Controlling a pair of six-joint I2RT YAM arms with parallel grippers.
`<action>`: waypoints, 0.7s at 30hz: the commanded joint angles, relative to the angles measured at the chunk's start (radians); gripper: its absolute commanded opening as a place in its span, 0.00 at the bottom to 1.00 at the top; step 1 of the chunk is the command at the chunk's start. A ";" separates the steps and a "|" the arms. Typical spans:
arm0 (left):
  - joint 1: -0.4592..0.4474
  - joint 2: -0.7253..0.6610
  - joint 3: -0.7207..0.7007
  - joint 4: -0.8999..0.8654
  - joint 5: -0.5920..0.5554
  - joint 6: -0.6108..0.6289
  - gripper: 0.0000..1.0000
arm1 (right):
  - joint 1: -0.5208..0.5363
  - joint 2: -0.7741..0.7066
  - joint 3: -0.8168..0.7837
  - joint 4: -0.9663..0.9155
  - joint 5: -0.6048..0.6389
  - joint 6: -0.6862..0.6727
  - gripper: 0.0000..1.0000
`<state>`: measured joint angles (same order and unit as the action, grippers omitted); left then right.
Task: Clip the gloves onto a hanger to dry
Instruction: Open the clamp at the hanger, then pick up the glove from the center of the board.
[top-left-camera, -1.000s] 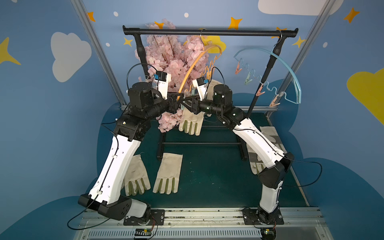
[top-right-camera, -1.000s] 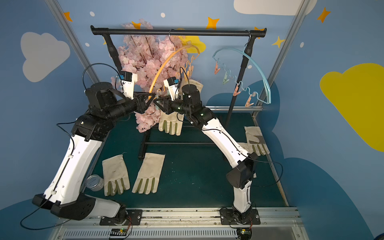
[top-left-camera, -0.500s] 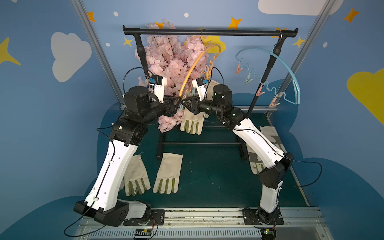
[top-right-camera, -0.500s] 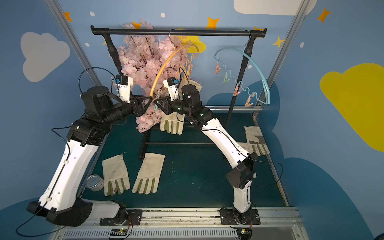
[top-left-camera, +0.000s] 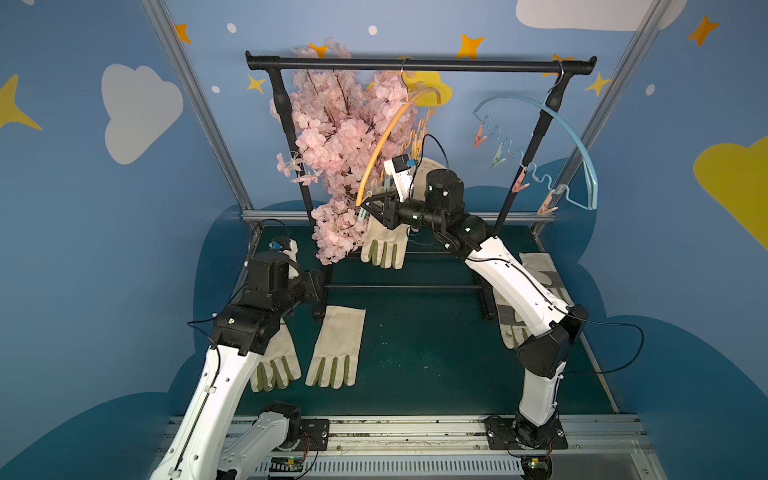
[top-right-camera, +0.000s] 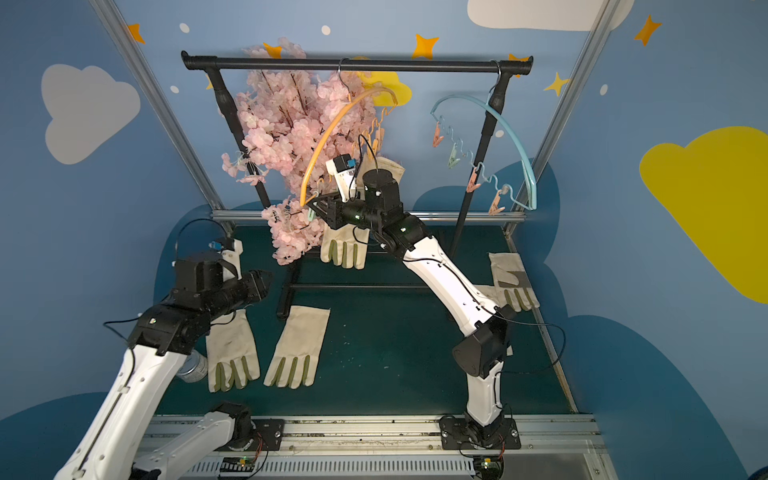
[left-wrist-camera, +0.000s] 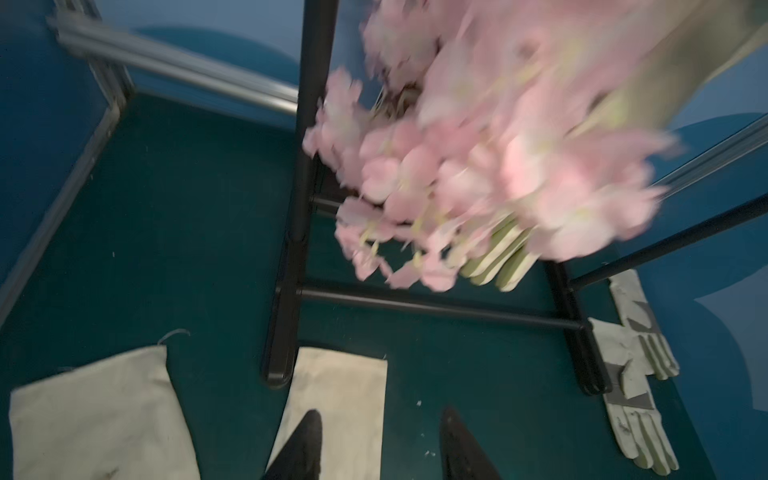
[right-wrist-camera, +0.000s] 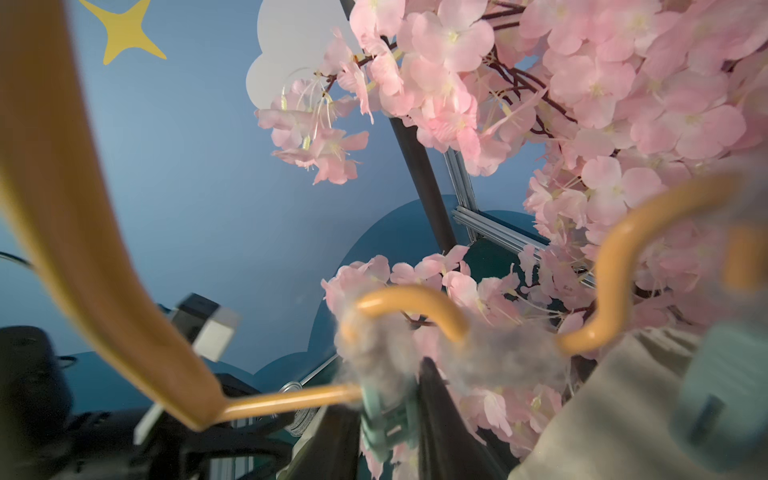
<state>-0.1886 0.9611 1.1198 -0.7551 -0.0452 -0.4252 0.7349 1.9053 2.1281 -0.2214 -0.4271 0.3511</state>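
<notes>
Up at the orange hanger (right-wrist-camera: 62, 199), the right gripper (right-wrist-camera: 386, 395) has its fingers pinched on a teal clip (right-wrist-camera: 386, 424), and one glove (top-left-camera: 384, 248) hangs there. The left gripper (left-wrist-camera: 379, 411) is moving down fast, fingers apart and empty, above a glove (top-left-camera: 337, 349) lying toward the table's (top-left-camera: 415, 365) left edge. Another glove (top-left-camera: 277, 359) lies beside it, and two more gloves (top-right-camera: 505, 270) lie by the right edge.

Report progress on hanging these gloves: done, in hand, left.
Done: at least one cream glove hangs from the orange hanger. In hand: the right pincer grips a teal clip on that hanger; the left pincer is open, empty, facing a mat glove. Left: that glove, its neighbour, the grey-patched gloves by the right arm; the blue hanger holds none.
</notes>
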 joint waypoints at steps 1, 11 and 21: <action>0.026 0.023 -0.123 0.024 0.020 -0.081 0.47 | -0.003 -0.012 0.006 0.034 -0.001 -0.005 0.23; 0.059 0.401 -0.244 0.253 0.107 -0.118 0.45 | -0.003 -0.017 0.005 0.035 -0.003 -0.004 0.23; 0.055 0.664 -0.241 0.301 0.098 -0.127 0.50 | -0.005 -0.018 0.007 0.036 -0.001 -0.011 0.23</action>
<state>-0.1318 1.6188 0.8852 -0.4793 0.0429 -0.5339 0.7349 1.9053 2.1281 -0.2146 -0.4278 0.3504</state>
